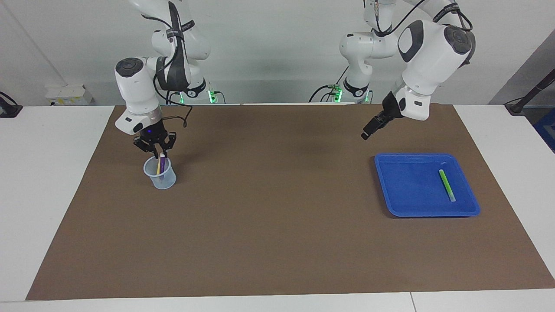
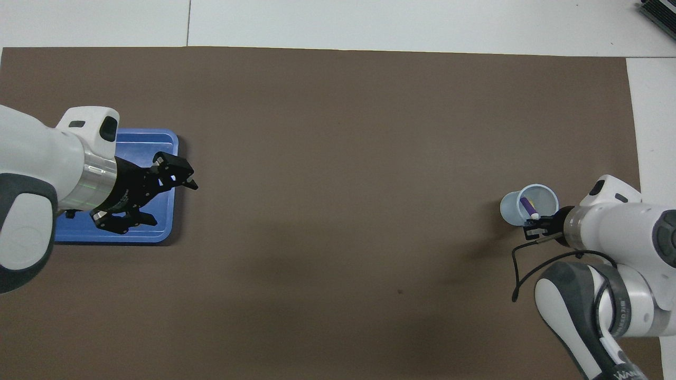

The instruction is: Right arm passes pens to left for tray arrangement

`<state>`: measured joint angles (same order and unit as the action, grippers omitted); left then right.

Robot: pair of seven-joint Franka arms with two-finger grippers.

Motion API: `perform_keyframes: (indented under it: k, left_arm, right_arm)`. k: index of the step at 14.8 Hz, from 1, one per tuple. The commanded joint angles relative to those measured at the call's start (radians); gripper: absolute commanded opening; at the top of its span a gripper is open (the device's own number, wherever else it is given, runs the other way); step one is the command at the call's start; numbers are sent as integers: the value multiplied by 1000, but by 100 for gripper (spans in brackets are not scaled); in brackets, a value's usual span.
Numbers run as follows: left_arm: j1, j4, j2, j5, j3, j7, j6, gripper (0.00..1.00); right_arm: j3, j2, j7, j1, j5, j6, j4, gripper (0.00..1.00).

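The blue tray (image 1: 407,186) lies at the left arm's end of the table, with the green pen (image 1: 446,185) flat in it. In the overhead view the tray (image 2: 150,145) is partly covered by the left arm and the green pen is hidden. The purple pen (image 1: 161,166) (image 2: 527,206) and the yellow pen (image 1: 158,166) stand in a translucent cup (image 1: 161,180) (image 2: 508,208) at the right arm's end. My right gripper (image 1: 160,151) (image 2: 533,228) is closing just over the cup, the pens' caps between its fingers. My left gripper (image 1: 367,132) (image 2: 176,203) is open and empty, up over the tray's edge.
A brown mat (image 1: 277,216) covers most of the white table. Nothing else lies on it between the cup and the tray.
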<state>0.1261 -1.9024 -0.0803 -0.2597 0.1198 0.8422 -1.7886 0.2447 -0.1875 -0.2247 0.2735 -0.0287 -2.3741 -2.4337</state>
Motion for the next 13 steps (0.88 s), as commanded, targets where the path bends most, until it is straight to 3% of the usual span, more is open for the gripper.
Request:
perform_keyframes:
  k: [1,4,7,8,9,13]
  left_arm:
    - [98,-17,-19,-12,-17,180,12,100]
    - [174,-20,-26,-12,-16,316,8,100]
    - [227,-38,-36,-12,-16,360,-2,100]
    - [246,-41,-39,-12,-16,373,-3,100]
    - [256,-41,-41,-13,-16,394,-5,100]
    - [285,-41,-38,-16,-16,517,-48,100]
  right_arm:
    - [11,0,-16,21,-22,39,30,26]
    - [10,0,-16,21,-22,41,30,16]
    - [11,0,-15,21,-22,41,28,14]
    - [11,0,-13,19,-22,39,28,3]
    - [11,0,-15,19,-22,41,28,0]
    - [11,0,-15,19,-22,41,28,0]
